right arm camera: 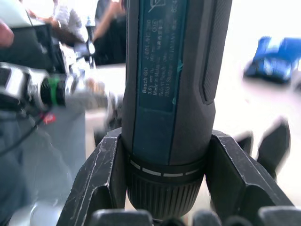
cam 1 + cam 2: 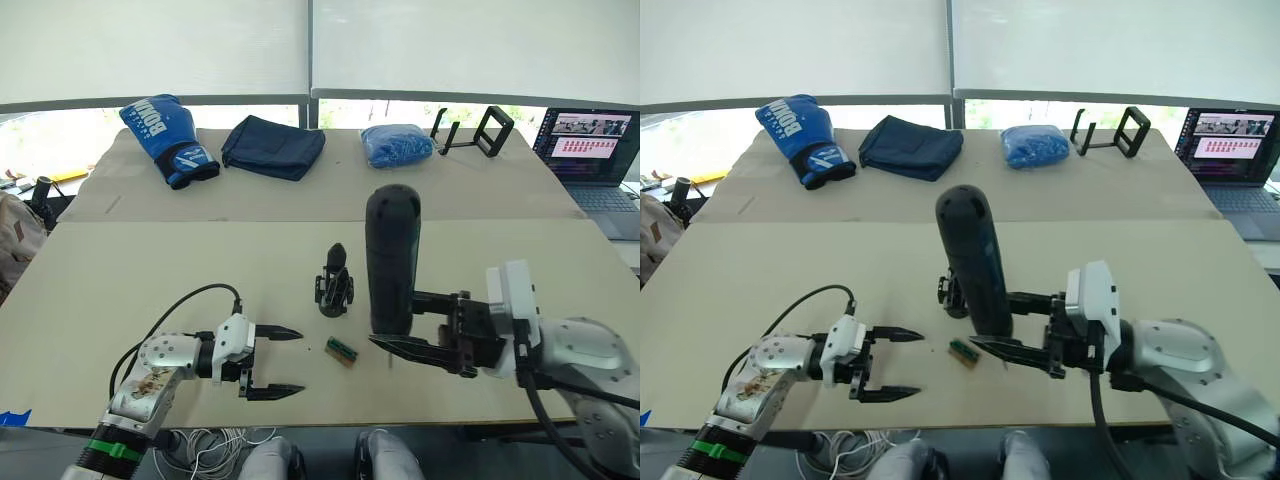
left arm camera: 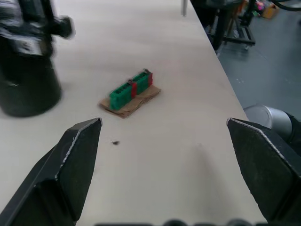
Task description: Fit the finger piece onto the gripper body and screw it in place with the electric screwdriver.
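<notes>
On the near half of the counter (image 2: 120,290), the right pincer (image 2: 425,325) is gripping the electric screwdriver (image 2: 391,262) around its lower end, one black finger on each side of the barrel. The tool is standing almost upright, with the rounded end on top and the thin metal bit pointing down, well above the counter surface. In the right wrist view the two fingers (image 1: 101,181) are pressing against the grey collar of the screwdriver.

The gripper body (image 2: 335,282) is standing on the counter just beside the screwdriver, on the robot's left side of it, with its pointed black finger rising upward. I cannot tell from these pictures where the loose finger piece is.

A small green and brown block (image 2: 341,351) is lying flat on the counter, in front of the gripper body and between the two pincers. The left pincer (image 2: 283,362) is moving low near the front edge, its fingers spread wide apart and grasping nothing, pointing toward the block.

At the far side, a blue boxing glove (image 2: 167,137), a dark folded cloth (image 2: 272,146) and a blue bundle (image 2: 397,143) are lying in a row, and a laptop (image 2: 590,150) is standing open at the right.
</notes>
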{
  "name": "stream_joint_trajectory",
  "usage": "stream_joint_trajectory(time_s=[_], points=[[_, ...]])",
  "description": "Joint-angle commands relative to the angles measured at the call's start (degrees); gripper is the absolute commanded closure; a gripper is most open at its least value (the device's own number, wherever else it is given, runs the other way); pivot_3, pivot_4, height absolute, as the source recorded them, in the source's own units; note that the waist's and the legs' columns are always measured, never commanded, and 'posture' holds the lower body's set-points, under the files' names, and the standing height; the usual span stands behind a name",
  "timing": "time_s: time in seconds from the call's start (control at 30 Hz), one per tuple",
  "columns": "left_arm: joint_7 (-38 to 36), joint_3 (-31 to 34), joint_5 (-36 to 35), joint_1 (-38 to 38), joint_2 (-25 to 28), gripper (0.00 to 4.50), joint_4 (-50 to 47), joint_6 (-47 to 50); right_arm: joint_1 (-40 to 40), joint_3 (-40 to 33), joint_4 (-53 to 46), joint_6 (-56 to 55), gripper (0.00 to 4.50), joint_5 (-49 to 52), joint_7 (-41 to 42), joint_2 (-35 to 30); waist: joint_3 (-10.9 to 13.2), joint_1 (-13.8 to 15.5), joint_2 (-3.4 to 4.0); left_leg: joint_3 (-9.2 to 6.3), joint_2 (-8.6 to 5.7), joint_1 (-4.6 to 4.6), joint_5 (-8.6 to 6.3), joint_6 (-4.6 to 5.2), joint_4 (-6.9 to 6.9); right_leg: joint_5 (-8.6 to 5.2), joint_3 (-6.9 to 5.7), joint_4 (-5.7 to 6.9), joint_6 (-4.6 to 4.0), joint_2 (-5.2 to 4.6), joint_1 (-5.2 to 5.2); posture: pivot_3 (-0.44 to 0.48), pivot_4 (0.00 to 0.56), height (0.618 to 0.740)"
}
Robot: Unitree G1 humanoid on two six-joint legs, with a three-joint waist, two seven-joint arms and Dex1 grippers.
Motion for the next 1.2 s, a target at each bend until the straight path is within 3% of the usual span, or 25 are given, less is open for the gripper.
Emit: stream_joint_trajectory(time_s=[0.03,0.3,0.43,0.67,1.2], points=[[0.9,-1.2,1.2,-2.5,-1.1,0.0,0.9,0.2,-1.7,2.9,2.3,-9.3,2.56,-3.7,0.3,2.3,0.0,0.1,0.0,0.0,0.0,0.01,0.0,0.0,0.01,0.0,-0.01,0.0,0.0,0.01,0.01,0.0,0.15,0.74],[4.4,-2.5,2.9,-0.6,-3.6,0.0,1.1,-0.1,-5.0,6.0,7.2,-14.2,2.56,-0.6,3.2,4.6,0.0,0.2,0.0,0.03,-0.03,0.0,0.0,0.03,0.05,0.09,0.01,-0.01,-0.14,0.0,0.03,0.0,0.15,0.74],[6.1,-5.0,6.6,-3.1,-5.8,0.0,4.5,-1.8,-6.3,5.5,11.8,-15.7,2.56,1.7,7.3,4.0,0.0,0.7,0.0,0.01,-0.02,0.08,0.0,0.03,0.03,0.09,-0.01,0.0,-0.16,-0.02,0.1,0.0,0.15,0.74],[8.2,-6.9,8.4,-6.8,-9.4,0.0,7.1,-0.6,-4.0,5.0,11.5,-17.4,2.56,1.3,8.9,2.8,0.0,1.1,0.01,-0.05,-0.07,0.28,-0.08,0.16,0.04,0.09,-0.08,-0.11,-0.15,-0.14,0.45,0.0,0.15,0.74],[6.7,-9.3,9.0,-9.3,-12.2,0.0,10.1,0.1,-2.4,6.6,14.9,-22.9,2.56,-2.1,9.7,3.0,0.0,1.1,0.01,-0.14,-0.07,0.5,-0.23,0.4,0.09,0.07,-0.11,-0.23,-0.11,-0.24,0.81,0.0,0.15,0.74]])
